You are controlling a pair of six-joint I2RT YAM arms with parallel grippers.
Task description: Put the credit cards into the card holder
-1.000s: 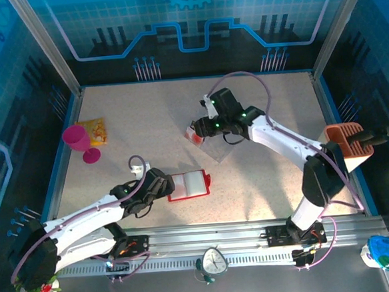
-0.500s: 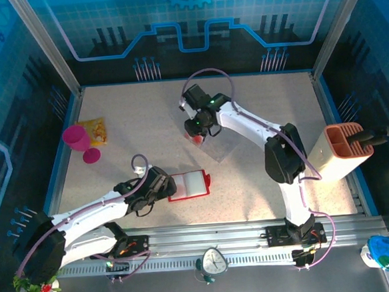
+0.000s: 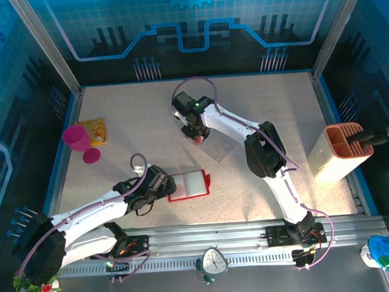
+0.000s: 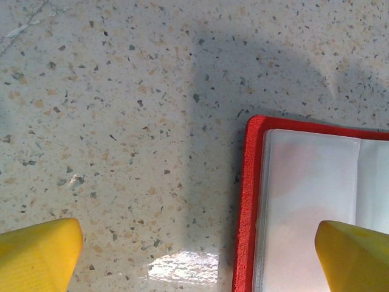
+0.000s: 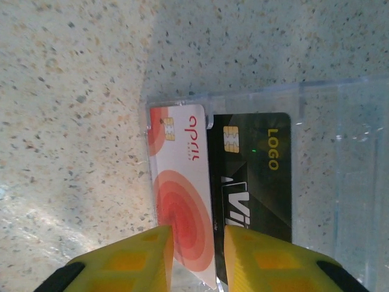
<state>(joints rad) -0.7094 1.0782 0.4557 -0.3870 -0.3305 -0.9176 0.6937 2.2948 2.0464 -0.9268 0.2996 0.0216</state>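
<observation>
Lying side by side, two credit cards (image 5: 180,182), one open card holder (image 4: 245,201)

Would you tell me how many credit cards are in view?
2: a white card with red circles and a black card, side by side at a clear sleeve, beneath the right hand.

Top camera behind arm bases (image 3: 284,235), facing down on whole table (image 3: 146,116), wrist cameras close above card holder (image 4: 246,201) and credit cards (image 5: 182,182), both seen from top
</observation>
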